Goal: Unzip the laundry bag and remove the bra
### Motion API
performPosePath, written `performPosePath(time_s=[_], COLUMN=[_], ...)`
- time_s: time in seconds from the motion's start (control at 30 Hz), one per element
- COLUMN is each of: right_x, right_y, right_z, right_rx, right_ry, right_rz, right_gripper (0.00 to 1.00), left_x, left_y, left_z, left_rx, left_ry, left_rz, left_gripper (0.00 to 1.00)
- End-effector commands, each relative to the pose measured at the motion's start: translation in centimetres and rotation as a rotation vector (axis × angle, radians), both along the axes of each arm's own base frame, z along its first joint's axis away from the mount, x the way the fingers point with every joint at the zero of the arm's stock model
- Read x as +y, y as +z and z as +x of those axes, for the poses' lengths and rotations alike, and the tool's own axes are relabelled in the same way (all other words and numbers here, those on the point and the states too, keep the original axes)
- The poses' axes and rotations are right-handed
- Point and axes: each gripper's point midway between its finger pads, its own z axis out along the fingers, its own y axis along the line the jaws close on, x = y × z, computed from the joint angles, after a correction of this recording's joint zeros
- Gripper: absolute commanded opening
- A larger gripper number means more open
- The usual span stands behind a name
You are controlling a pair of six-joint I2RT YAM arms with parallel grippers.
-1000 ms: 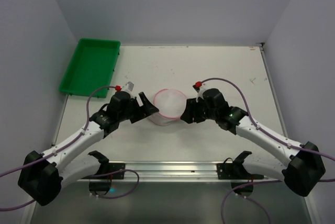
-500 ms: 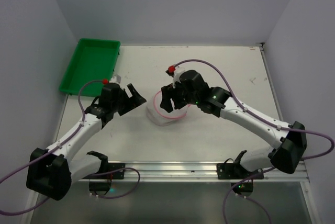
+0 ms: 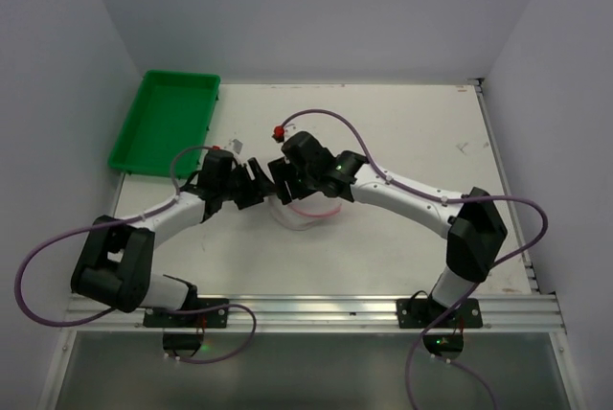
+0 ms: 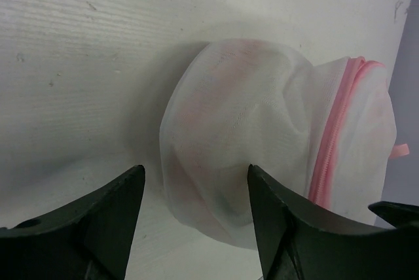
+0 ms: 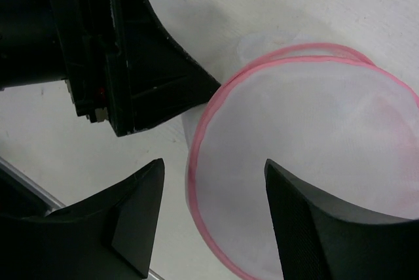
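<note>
The laundry bag (image 3: 311, 209) is a round white mesh drum with pink zip trim, lying mid-table, partly hidden under my right arm. In the left wrist view the laundry bag (image 4: 242, 149) lies on its side, its pink zip (image 4: 334, 136) at the right. My left gripper (image 4: 196, 172) is open, its jaws level with the bag's near side. My right gripper (image 5: 215, 162) is open above the bag's pink rim (image 5: 196, 162), straddling its left edge. The left gripper's fingers (image 5: 150, 77) nearly touch that rim. Only a faint pink tint shows through the mesh; the bra is hidden.
A green tray (image 3: 168, 118) sits at the table's back left. My two grippers, left (image 3: 259, 185) and right (image 3: 285, 180), are close together at the bag's left side. A metal rail (image 3: 306, 309) runs along the near edge.
My right gripper has swung from the bag's right side across to its left rim. My left gripper drew back, then came in again at the bag's left. The bag keeps its round shape.
</note>
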Motion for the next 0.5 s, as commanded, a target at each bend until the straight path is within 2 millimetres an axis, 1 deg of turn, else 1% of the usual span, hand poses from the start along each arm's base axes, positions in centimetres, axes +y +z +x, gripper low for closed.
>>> performPosePath(time_s=[0.0,0.07,0.17,0.2,0.27,0.3,0.37,0.43,0.47], right_x=[0.6,0.7,0.9,1.0,1.2,1.3,1.4,1.4,1.5], right_y=[1.1,0.6,0.4,0.0,-0.4,-0.8,-1.1,-1.2,-1.1], right_z=[1.3,1.6,2.0,2.0,1.9,2.0,1.9,1.8,1.7], right_rx=[-0.035,-0.035,-0.039,-0.034,-0.020,-0.015,-0.006,0.001,0.001], right_ry=[-0.061,-0.066,-0.067,-0.065,-0.065,-0.062,-0.064,-0.057,-0.055], right_rz=[0.012,-0.001,-0.009,-0.015,-0.019,-0.021,-0.025,-0.024,-0.020], right_gripper=[0.64,0.62,0.61,0.61,0.59,0.59,0.58,0.58,0.58], left_x=[-1.3,-1.6,-1.7,-1.7,-1.6,-1.5,-1.4,-1.4,-1.4], left_y=[0.7,0.4,0.1,0.1,0.0,0.0,-0.1,-0.3,-0.3], left_z=[0.3,-0.1,-0.4,-0.5,-0.6,-0.7,-0.8,-1.0,-1.0], left_rx=[-0.049,-0.037,-0.028,-0.027,-0.028,-0.027,-0.026,-0.021,-0.021], left_ry=[-0.056,-0.065,-0.064,-0.065,-0.056,-0.054,-0.048,-0.046,-0.047], left_rz=[-0.075,-0.098,-0.115,-0.119,-0.116,-0.115,-0.114,-0.117,-0.118], left_gripper=[0.66,0.63,0.55,0.48,0.42,0.37,0.34,0.28,0.23])
